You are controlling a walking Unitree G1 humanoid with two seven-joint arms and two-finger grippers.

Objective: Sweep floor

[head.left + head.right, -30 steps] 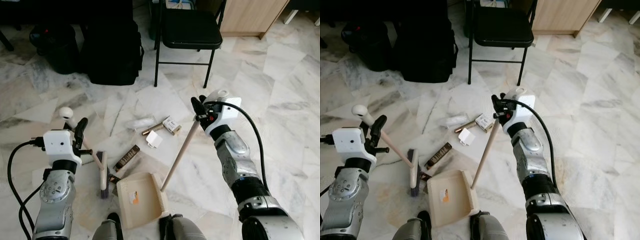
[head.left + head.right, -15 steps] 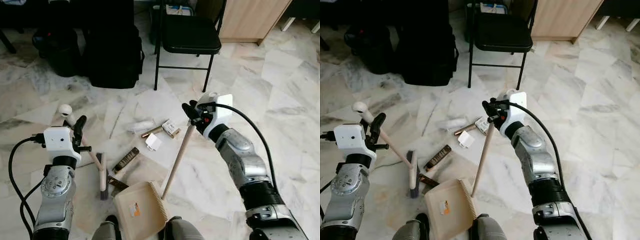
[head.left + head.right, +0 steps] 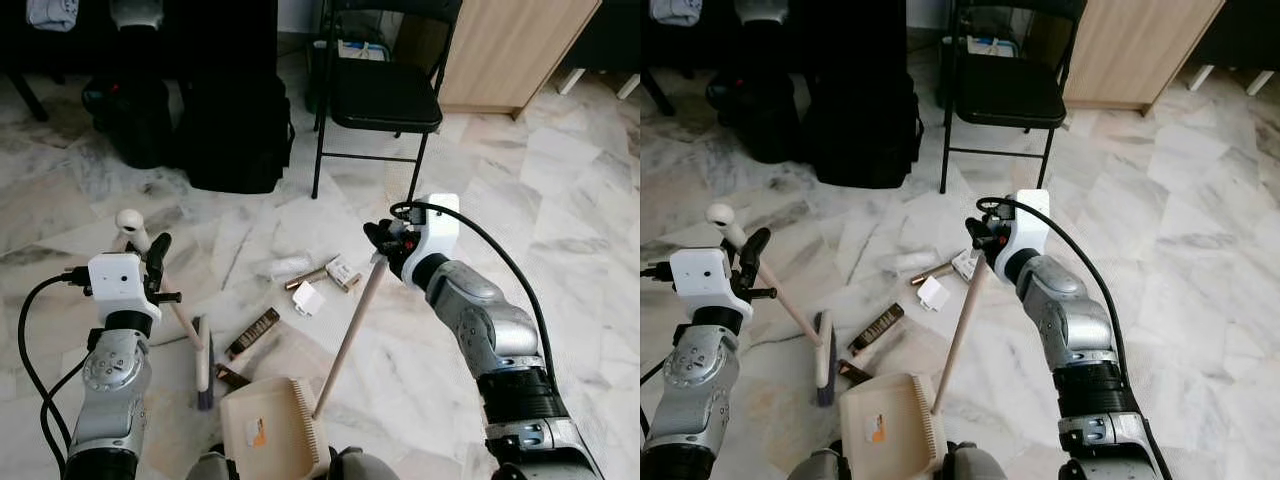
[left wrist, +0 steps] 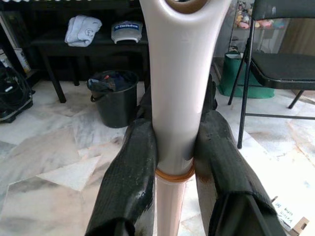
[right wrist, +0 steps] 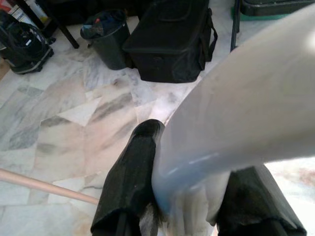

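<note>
- The left gripper [image 3: 157, 262], left of the dustpan [image 3: 268, 432], has its 2 fingers [image 4: 129, 187] clamped on the broom handle [image 3: 160, 283] just under its white cap; I judge the high grip gives reach, leaving the broom head [image 3: 203, 361] flat on the marble floor [image 3: 580, 200] beside the pan's left edge.
- The litter lies above the dustpan: a dark wrapper [image 3: 253, 332], a white card [image 3: 308, 298], a small box [image 3: 343, 273] and a clear packet [image 3: 288, 266]; their print is too small to read.
- The dustpan carries an orange label [image 3: 256, 431], unreadable.
- The right gripper [image 3: 382, 243], up and right of the dustpan, is closed on the top of the dustpan handle [image 3: 350, 331], likely to keep the pan steady beside the litter.
- In the left wrist view a cap [image 4: 127, 32] bears blue lettering I cannot read.
</note>
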